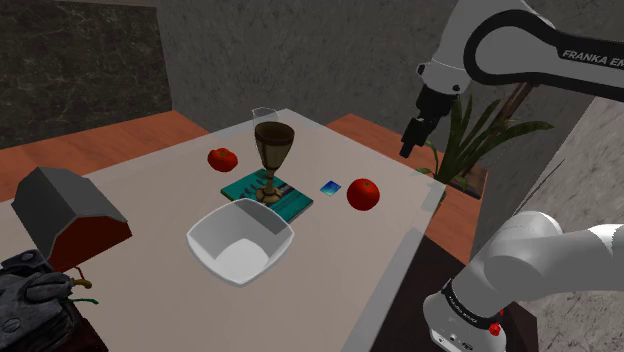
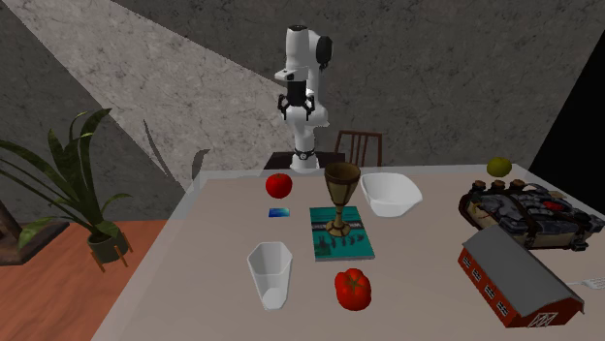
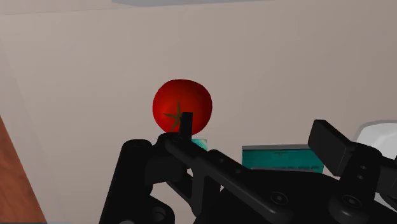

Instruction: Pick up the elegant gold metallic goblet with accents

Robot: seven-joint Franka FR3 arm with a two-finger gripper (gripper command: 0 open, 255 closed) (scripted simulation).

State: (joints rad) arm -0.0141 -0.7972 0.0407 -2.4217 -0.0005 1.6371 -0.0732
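Observation:
A brownish-gold goblet (image 1: 273, 152) (image 2: 340, 194) stands upright on a teal book (image 1: 270, 196) (image 2: 341, 233) near the middle of the pale table (image 1: 150, 300). My gripper (image 1: 411, 138) (image 2: 296, 105) (image 3: 257, 137) hangs high over the table edge nearest the stand, well apart from the goblet. Its fingers (image 3: 331, 143) stand open with nothing between them. In the wrist view a red tomato (image 3: 182, 105) lies ahead of the fingers, with the teal book (image 3: 283, 158) beside it.
A white bowl (image 1: 240, 241) (image 2: 390, 193), a clear glass (image 2: 270, 274), a red tomato, a red bell pepper and a small blue card (image 1: 331, 187) surround the book. A red barn-shaped box (image 1: 65, 215) and a grey bag (image 2: 528, 213) sit further off. A plant (image 1: 475, 135) stands beside the table.

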